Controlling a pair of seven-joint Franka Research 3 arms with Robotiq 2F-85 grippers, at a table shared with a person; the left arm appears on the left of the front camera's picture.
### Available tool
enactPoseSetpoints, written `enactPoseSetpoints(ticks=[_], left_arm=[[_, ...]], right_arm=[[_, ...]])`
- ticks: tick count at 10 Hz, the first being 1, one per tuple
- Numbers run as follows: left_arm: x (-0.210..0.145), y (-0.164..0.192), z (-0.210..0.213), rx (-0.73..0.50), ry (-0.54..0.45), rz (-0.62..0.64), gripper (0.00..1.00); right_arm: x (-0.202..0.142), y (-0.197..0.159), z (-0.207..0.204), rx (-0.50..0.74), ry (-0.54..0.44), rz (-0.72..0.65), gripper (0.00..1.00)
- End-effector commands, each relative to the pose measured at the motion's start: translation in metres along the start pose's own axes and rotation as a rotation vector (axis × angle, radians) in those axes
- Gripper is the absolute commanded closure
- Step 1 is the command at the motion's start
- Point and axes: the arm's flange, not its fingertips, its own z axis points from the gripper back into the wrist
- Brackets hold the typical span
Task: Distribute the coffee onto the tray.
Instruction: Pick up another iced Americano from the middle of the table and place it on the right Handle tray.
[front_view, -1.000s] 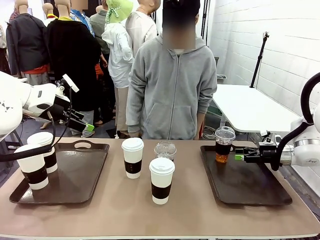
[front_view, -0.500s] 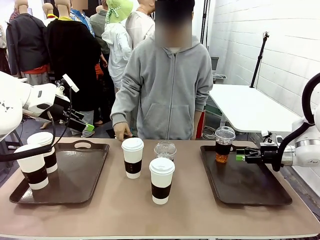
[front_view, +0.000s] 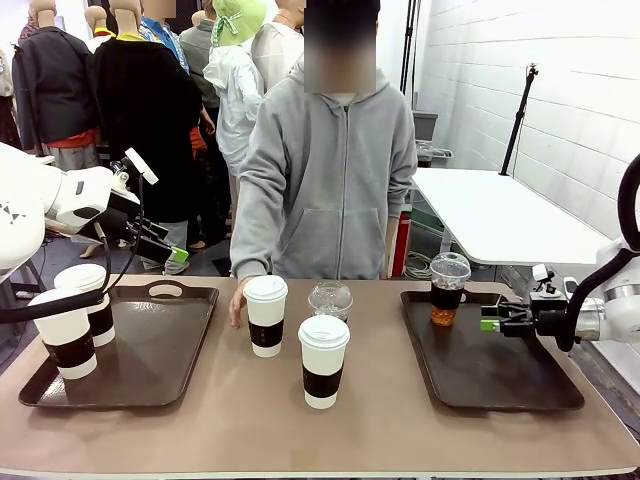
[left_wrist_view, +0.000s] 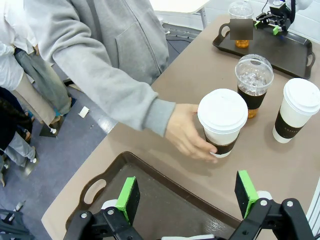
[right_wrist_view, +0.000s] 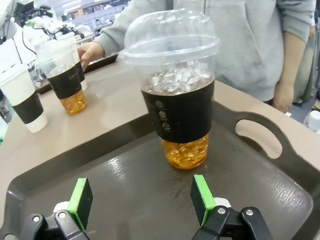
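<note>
Trays first, with 12 o'clock toward the person in the front view. The left tray (front_view: 190, 340) carries two white lidded paper cups with brown sleeves along its 9 o'clock edge: the near cup (front_view: 65, 335) and the far cup (front_view: 92, 300) just behind it. The right tray (front_view: 500, 375) carries one clear dome-lidded cup (front_view: 449, 290), with ice over an amber drink, upright at the tray's 11 o'clock corner beside the handle cut-out.

On the bare worktop (front_view: 380, 430) between the trays stand three more drinks. The middle paper cup (front_view: 265, 315) is at 12 o'clock and the front paper cup (front_view: 323, 360) at 5 o'clock of it. The second dome cup (front_view: 330, 298) is at 3 o'clock of the middle one.

The person's hand (left_wrist_view: 190, 132) wraps the side of the middle paper cup, and the grey sleeve reaches over the worktop's far edge.

The left claw (left_wrist_view: 187, 195) hangs over the left tray's far end, its fingers spread wide and empty. The right claw (right_wrist_view: 142, 197) is also wide apart and holds nothing, level with the dome-lidded cup at its 3 o'clock and not touching it.

Against a second ago, the right claw has drawn back from that cup, and the person's hand has come down onto the middle paper cup.
</note>
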Motion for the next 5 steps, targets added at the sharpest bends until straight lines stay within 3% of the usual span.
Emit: enactPoseSetpoints(ticks=[1,5], left_arm=[[-0.001,0.001,0.0,-0.005,-0.002,0.004,0.0],[-0.001,0.001,0.0,-0.005,-0.002,0.004,0.0]], right_arm=[[-0.005,0.019,0.009,0.036,0.0,0.037,0.0],[-0.008,0.037,0.003,0.096,-0.007,0.095,0.0]])
